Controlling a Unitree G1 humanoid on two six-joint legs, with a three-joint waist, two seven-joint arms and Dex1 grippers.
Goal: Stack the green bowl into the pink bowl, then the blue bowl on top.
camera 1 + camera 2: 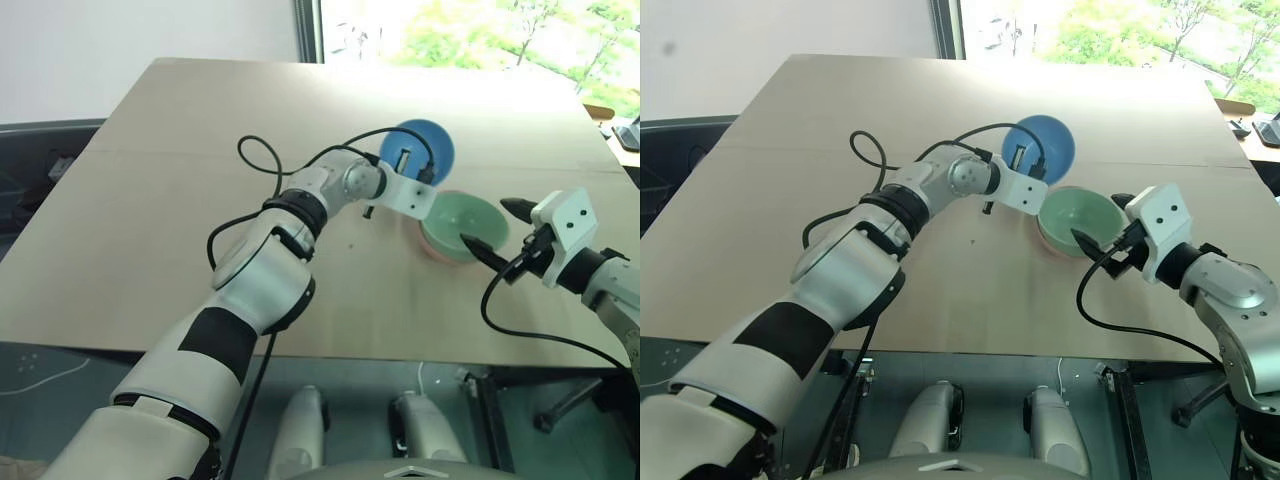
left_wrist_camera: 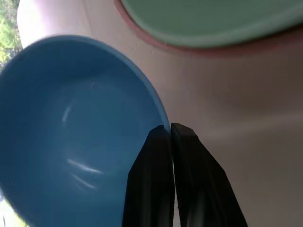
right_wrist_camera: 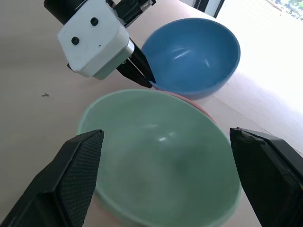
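Observation:
The green bowl (image 1: 465, 222) sits nested inside the pink bowl (image 1: 438, 252), of which a thin rim shows beneath it. Just behind them is the blue bowl (image 1: 425, 145), tipped a little toward me. My left gripper (image 2: 170, 128) is shut on the blue bowl's near rim, one finger inside and one outside; it also shows in the right wrist view (image 3: 149, 83). My right gripper (image 1: 497, 228) is open at the green bowl's right side, its two fingers spread on either side of that bowl's rim (image 3: 161, 137) without touching it.
The bowls stand on a pale wooden table (image 1: 200, 150), toward its right half. A window lies beyond the far edge. Black cables loop from both wrists over the table.

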